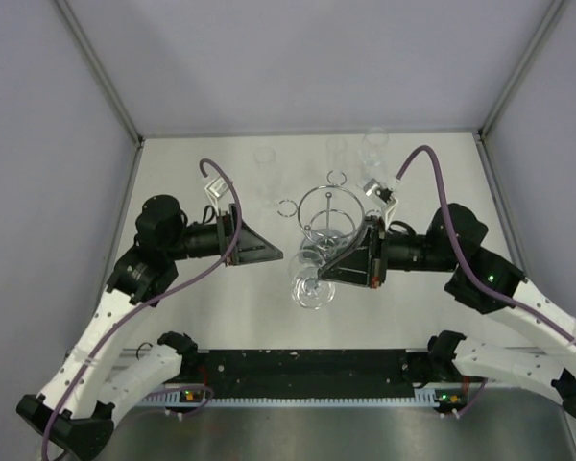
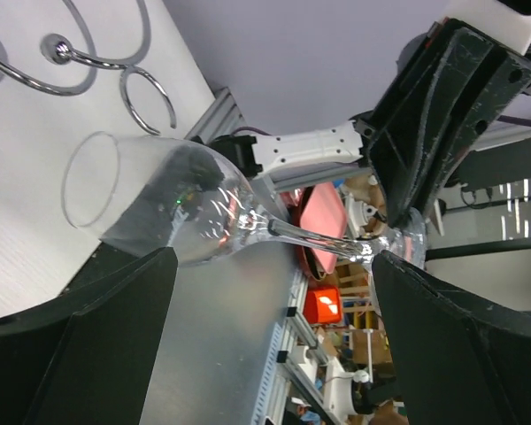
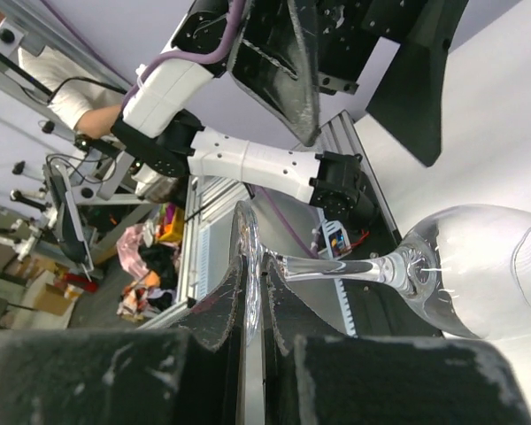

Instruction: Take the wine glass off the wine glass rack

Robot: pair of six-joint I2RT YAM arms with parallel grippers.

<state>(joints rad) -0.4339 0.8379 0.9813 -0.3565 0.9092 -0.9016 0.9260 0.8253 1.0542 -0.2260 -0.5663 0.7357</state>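
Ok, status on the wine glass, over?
Right gripper shut on foot of wine glass, glass hanging upside down. Left gripper open, close by the bowl. Bowl looks clear of the wine glass rack loops.

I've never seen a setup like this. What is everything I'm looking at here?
wine glass: one, clear, held upside down by its foot, on the rack's near side.
wine glass rack: one, chrome, middle of the table.
other glasses: a few, clear and faint, far side of the table; exact count unclear.
table: one, pale grey, under everything.
cables: two, purple, one looped over each arm.
left gripper: one, black, open, beside the glass's bowl.
right gripper: one, black, shut on the glass's foot.
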